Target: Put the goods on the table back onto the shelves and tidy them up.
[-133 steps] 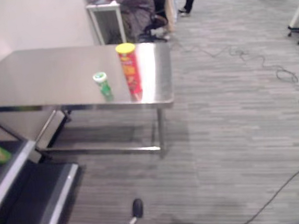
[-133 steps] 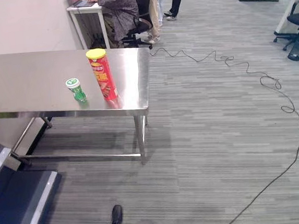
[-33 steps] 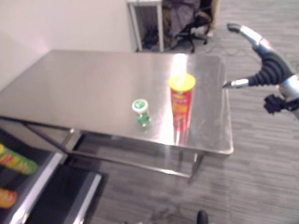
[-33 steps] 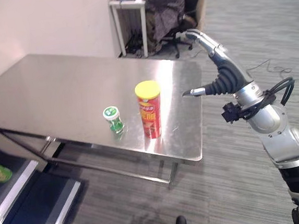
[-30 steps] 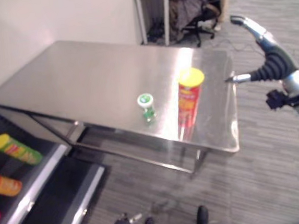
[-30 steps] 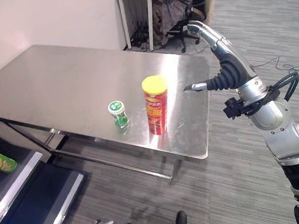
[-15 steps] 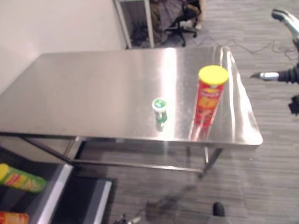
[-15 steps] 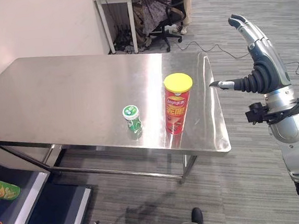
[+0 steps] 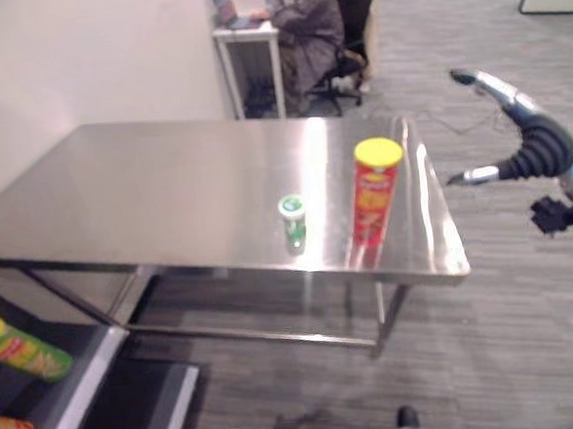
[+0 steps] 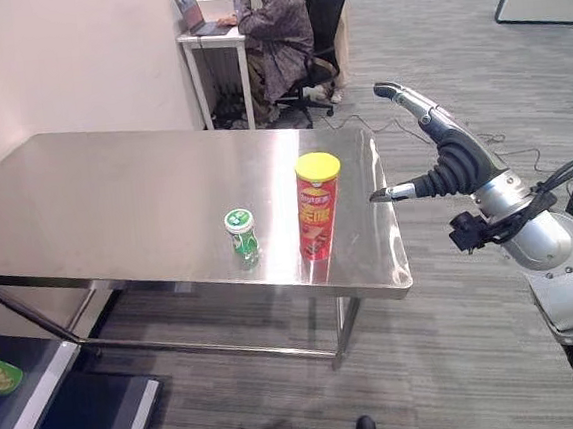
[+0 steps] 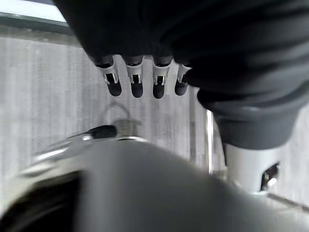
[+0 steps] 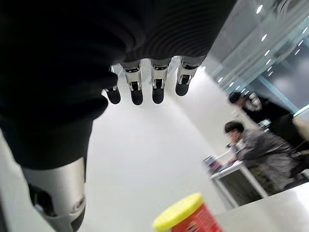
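Right hand [image 10: 450, 165] raised beside table [image 10: 115, 204], fingers straight, empty; left hand [image 11: 145, 82] relaxed, empty; can [image 10: 317, 206] and bottle [image 10: 240, 233] upright

Pale plain wall [image 10: 62, 53], grey striped carpet floor [image 10: 478, 338], small white desk [image 10: 214, 50], seated person [image 10: 280, 29].

Right hand [image 10: 453, 165] raised, apparently nearer table [image 10: 114, 189].

Open right robot hand [image 10: 441, 164] hovers beside table [image 10: 115, 199] edge.
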{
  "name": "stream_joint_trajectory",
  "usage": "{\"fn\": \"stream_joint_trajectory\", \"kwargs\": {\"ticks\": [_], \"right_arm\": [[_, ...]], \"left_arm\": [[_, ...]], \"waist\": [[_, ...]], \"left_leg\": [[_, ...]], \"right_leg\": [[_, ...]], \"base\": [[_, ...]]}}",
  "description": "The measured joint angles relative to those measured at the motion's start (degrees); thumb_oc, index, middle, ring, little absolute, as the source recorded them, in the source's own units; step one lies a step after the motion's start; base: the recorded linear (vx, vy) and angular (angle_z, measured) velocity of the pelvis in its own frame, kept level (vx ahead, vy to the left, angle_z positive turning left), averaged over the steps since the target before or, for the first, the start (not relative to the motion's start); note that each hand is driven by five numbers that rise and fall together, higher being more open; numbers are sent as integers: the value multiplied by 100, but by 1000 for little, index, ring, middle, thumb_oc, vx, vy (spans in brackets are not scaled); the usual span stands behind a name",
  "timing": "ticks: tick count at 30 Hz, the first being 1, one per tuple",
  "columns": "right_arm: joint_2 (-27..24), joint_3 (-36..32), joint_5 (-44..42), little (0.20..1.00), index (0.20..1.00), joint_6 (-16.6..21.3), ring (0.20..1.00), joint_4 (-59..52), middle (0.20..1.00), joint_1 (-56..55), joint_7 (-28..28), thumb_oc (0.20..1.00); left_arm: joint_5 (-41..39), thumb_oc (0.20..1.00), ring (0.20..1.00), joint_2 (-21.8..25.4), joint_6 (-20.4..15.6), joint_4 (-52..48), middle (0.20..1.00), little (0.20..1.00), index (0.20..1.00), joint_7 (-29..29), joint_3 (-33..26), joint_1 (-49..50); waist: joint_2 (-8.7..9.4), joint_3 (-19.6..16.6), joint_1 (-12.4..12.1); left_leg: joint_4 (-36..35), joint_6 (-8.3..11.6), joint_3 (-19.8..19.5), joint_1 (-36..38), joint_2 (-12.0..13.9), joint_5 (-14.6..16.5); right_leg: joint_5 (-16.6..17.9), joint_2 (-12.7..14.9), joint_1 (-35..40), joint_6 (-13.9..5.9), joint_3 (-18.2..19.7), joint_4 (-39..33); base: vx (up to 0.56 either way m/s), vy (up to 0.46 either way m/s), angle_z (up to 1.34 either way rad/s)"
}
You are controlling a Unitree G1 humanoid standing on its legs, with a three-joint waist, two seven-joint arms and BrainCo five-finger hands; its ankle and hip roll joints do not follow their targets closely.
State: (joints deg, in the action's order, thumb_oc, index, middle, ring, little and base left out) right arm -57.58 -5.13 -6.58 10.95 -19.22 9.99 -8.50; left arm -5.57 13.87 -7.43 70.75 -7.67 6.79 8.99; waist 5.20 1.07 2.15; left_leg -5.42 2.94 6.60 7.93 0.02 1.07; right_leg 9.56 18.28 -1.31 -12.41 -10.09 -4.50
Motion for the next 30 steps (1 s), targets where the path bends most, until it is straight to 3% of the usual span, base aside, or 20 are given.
{"fn": "stream_joint_trajectory", "kwargs": {"ticks": [9, 14, 21, 30], "right_arm": [[-16, 152, -111, 1000, 1000, -19, 1000, -29, 1000, 46, -80, 1000], [-42, 1034, 114, 1000, 1000, -180, 1000, 587, 1000, 693, -96, 1000], [-37, 1459, 327, 1000, 1000, -337, 1000, 1039, 1000, 1075, -72, 1000], [-37, 1536, 330, 1000, 1000, -413, 1000, 1044, 1000, 1068, -120, 1000]], "left_arm": [[-2, 1000, 1000, 27, -1, 12, 1000, 1000, 1000, -6, 0, -17], [4, 1000, 1000, 80, 4, -97, 1000, 1000, 1000, -21, 215, -60], [1, 1000, 1000, 92, 11, -99, 1000, 1000, 1000, -3, 232, -63], [-2, 1000, 1000, 108, 10, -104, 1000, 1000, 1000, -15, 224, -59]], "waist": [[66, -75, -112], [80, -95, -184], [107, -88, -282], [144, -86, -274]], "left_leg": [[1, -21, -77, -74, -18, -19], [0, -19, -132, -97, -16, -23], [0, -19, -153, -127, -15, -22], [2, -16, -263, -192, -3, -26]], "right_leg": [[116, 15, 10, -3, -57, -53], [132, 24, 31, 2, -158, -53], [121, 23, 23, 11, -178, -53], [120, 24, 18, 13, -297, -53]], "base": [[2, -5, 3], [13, 0, 6], [2, 0, 0], [18, -7, 7]]}}
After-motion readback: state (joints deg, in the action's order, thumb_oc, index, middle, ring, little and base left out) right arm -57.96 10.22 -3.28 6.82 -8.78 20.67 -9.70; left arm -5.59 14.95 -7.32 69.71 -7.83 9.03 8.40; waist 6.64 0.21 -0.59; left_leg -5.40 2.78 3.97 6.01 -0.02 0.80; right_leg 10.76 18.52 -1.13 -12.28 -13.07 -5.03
